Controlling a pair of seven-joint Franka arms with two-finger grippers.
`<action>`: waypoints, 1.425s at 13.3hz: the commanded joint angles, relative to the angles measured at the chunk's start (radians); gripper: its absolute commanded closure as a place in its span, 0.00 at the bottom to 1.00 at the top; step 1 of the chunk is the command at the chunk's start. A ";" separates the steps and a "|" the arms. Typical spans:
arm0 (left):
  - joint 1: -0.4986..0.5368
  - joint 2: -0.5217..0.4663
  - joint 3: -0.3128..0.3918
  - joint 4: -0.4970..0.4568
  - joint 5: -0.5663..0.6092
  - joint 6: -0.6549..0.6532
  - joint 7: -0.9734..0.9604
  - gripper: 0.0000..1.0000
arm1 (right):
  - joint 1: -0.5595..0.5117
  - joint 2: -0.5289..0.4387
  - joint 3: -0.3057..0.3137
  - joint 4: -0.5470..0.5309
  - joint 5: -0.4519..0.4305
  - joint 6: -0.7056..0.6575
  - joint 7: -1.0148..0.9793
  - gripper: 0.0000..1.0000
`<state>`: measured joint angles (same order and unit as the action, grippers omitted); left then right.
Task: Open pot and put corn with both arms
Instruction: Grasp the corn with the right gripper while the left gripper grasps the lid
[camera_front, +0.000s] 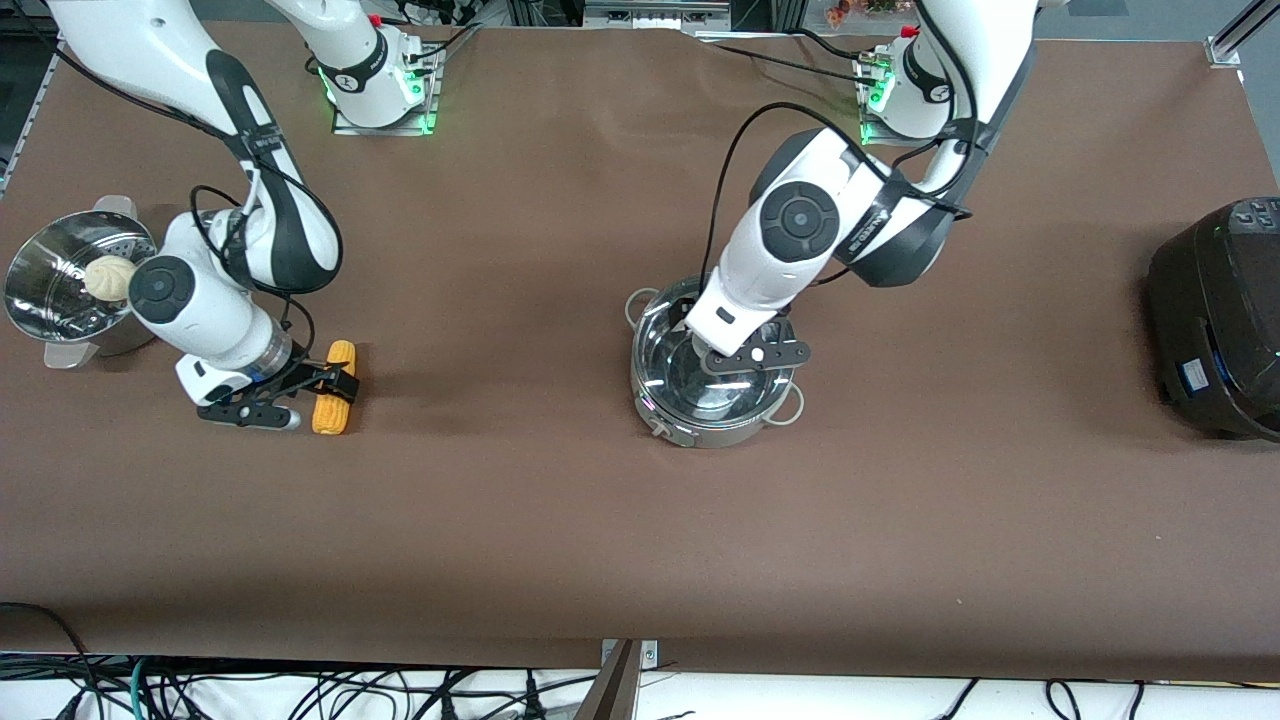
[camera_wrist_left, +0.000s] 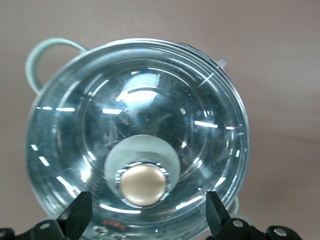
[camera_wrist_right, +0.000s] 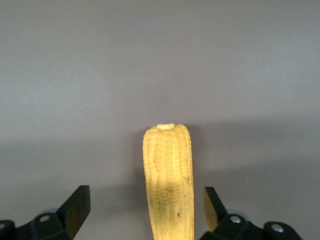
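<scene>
The steel pot (camera_front: 690, 432) stands mid-table with its glass lid (camera_front: 690, 385) on. My left gripper (camera_front: 722, 362) hangs low over the lid. In the left wrist view it (camera_wrist_left: 147, 217) is open, its fingertips (camera_wrist_left: 80, 214) wide on either side of the lid's tan knob (camera_wrist_left: 144, 185) and not touching it. The yellow corn (camera_front: 333, 412) lies on the table toward the right arm's end. My right gripper (camera_front: 336, 384) is above it. In the right wrist view it (camera_wrist_right: 145, 210) is open, with the corn (camera_wrist_right: 168, 175) between the fingertips (camera_wrist_right: 77, 206) and a gap on each side.
A steel steamer pot (camera_front: 40, 300) with a white bun (camera_front: 105, 278) stands at the right arm's end of the table, close to the right arm's wrist. A black rice cooker (camera_front: 1220, 320) stands at the left arm's end.
</scene>
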<state>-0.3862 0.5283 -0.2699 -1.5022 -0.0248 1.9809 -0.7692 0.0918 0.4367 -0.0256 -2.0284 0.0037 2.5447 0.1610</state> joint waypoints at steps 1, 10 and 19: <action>-0.020 0.047 -0.002 0.059 0.066 -0.008 -0.041 0.00 | -0.010 0.034 0.006 -0.027 0.013 0.065 0.009 0.00; -0.019 0.056 -0.002 0.050 0.082 -0.008 -0.039 0.17 | -0.040 0.083 0.004 -0.027 0.012 0.115 -0.009 0.00; -0.016 0.064 0.000 0.045 0.083 -0.008 -0.030 0.52 | -0.038 0.089 0.006 -0.032 0.012 0.114 -0.055 0.00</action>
<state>-0.4004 0.5750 -0.2652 -1.4829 0.0372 1.9754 -0.7935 0.0588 0.5294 -0.0265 -2.0474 0.0037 2.6414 0.1375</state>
